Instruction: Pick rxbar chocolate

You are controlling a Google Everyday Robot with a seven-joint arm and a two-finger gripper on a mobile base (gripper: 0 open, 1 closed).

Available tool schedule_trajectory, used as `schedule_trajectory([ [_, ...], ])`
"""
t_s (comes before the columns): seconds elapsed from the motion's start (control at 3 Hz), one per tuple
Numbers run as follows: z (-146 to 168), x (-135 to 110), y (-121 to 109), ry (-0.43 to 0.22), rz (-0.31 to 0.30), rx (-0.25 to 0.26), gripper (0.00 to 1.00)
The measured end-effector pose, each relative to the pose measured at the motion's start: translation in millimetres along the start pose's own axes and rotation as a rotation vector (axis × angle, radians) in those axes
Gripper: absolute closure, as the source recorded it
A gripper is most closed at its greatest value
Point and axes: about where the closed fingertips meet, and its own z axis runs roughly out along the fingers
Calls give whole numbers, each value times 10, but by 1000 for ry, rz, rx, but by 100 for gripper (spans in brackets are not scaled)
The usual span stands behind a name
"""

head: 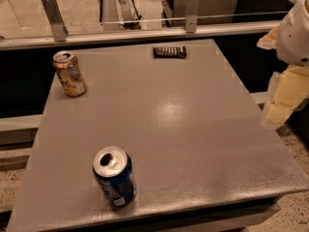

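The rxbar chocolate [169, 52] is a small flat dark bar with a row of pale lettering. It lies at the far edge of the grey table [159, 129], a little right of the middle. My gripper [281, 108] is at the right edge of the view, beyond the table's right side and well short of the bar. It hangs below the white arm housing [295, 30]. Nothing shows in the gripper.
An orange-gold soda can [70, 74] stands at the far left of the table. A blue soda can [114, 176] with an opened top stands near the front left. A rail with a glass panel [130, 30] runs behind the table.
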Motion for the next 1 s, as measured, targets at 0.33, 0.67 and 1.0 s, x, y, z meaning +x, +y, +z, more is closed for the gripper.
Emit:
schedule_trajectory([
  [0.33, 0, 0, 0, 0, 0, 0, 0],
  [0.67, 150, -144, -251, -19, -33, 31, 0],
  [1.0, 393, -408, -699, -64, -73, 65, 0],
])
